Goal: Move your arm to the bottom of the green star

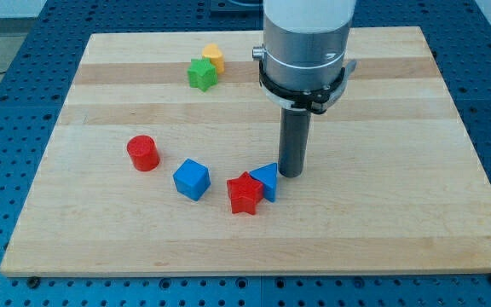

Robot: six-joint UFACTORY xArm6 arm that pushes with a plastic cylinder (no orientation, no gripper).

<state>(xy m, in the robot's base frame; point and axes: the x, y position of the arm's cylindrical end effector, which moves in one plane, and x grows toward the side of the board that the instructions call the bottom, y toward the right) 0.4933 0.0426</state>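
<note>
The green star (201,74) lies near the view's top, left of centre, touching a yellow block (214,57) just above and to its right. My tip (291,174) rests on the board well below and to the right of the star, right next to the blue triangular block (266,180). The rod hangs from the grey arm body (305,47) at the view's top.
A red star (245,193) touches the blue triangular block on its left. A blue cube (192,179) sits left of them, and a red cylinder (143,153) further left. The wooden board (399,213) ends at all four sides within view.
</note>
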